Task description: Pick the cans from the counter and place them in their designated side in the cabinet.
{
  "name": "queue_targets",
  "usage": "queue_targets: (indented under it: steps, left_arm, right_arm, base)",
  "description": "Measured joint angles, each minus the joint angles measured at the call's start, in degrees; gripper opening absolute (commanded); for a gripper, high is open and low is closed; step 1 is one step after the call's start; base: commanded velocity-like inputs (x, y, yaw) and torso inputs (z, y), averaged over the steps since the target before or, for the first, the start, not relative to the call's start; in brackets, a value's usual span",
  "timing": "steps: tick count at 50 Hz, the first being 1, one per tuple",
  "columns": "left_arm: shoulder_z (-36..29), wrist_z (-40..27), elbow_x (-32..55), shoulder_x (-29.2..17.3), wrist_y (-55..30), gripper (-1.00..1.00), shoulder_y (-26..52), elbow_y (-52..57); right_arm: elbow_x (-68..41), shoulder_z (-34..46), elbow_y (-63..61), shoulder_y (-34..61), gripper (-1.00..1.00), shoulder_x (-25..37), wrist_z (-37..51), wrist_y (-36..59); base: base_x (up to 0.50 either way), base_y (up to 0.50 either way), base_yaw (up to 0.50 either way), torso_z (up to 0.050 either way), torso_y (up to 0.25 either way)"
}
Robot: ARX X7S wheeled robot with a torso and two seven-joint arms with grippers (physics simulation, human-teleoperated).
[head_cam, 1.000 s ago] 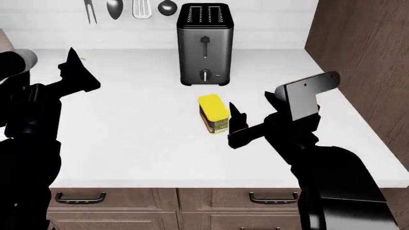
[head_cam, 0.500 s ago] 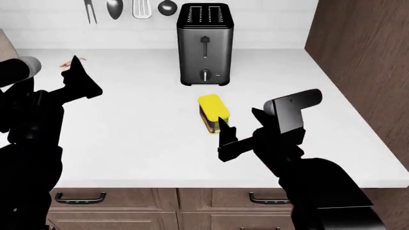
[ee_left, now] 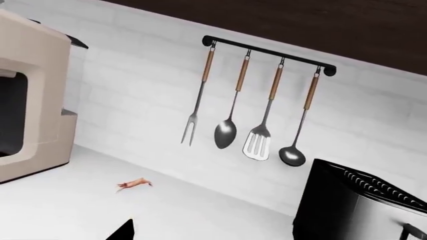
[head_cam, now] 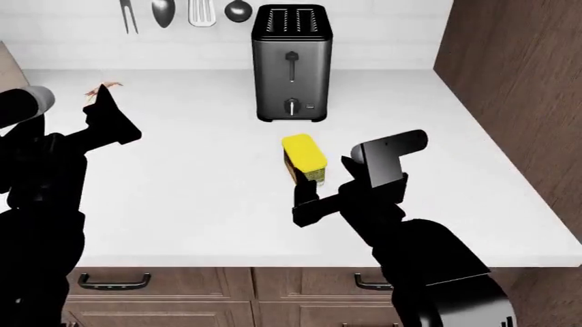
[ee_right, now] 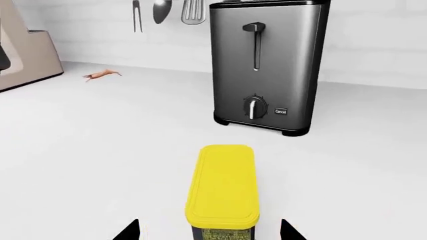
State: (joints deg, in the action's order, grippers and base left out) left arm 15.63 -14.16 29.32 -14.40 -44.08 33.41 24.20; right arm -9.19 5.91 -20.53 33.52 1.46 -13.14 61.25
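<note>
The can with the yellow top and dark olive label [head_cam: 304,158] lies on the white counter [head_cam: 182,184] in front of the toaster. In the right wrist view the can [ee_right: 223,187] sits just ahead of my right gripper [ee_right: 210,234], between the lines of its two spread fingertips. My right gripper [head_cam: 306,201] is open and empty, at the can's near end. My left gripper [head_cam: 108,112] hovers over the counter's left side, open and empty; one fingertip [ee_left: 125,231] shows in its wrist view. The round red and yellow can is out of view.
A steel toaster [head_cam: 291,65] stands at the back, also seen in both wrist views [ee_right: 267,65] [ee_left: 360,205]. Utensils [ee_left: 253,115] hang on the wall. A beige appliance [ee_left: 27,100] stands far left. A small pink scrap [head_cam: 102,88] lies nearby. A wooden cabinet side [head_cam: 509,68] rises at right.
My right gripper has moved left and down, lining up behind the yellow-topped can. My left arm has barely shifted. The can has not moved.
</note>
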Motion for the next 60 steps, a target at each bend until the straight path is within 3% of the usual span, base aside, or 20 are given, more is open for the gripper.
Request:
queue_targets:
  steps: [60]
  left_arm:
    - [0.50, -0.27, 0.17, -1.29, 3.26, 1.00, -0.77, -3.54]
  right_arm:
    - [-5.00, 7.66, 25.61, 5.43, 1.00, 1.33, 6.49, -16.68]
  base:
    - [0.00, 0.00, 0.00, 0.000, 0.000]
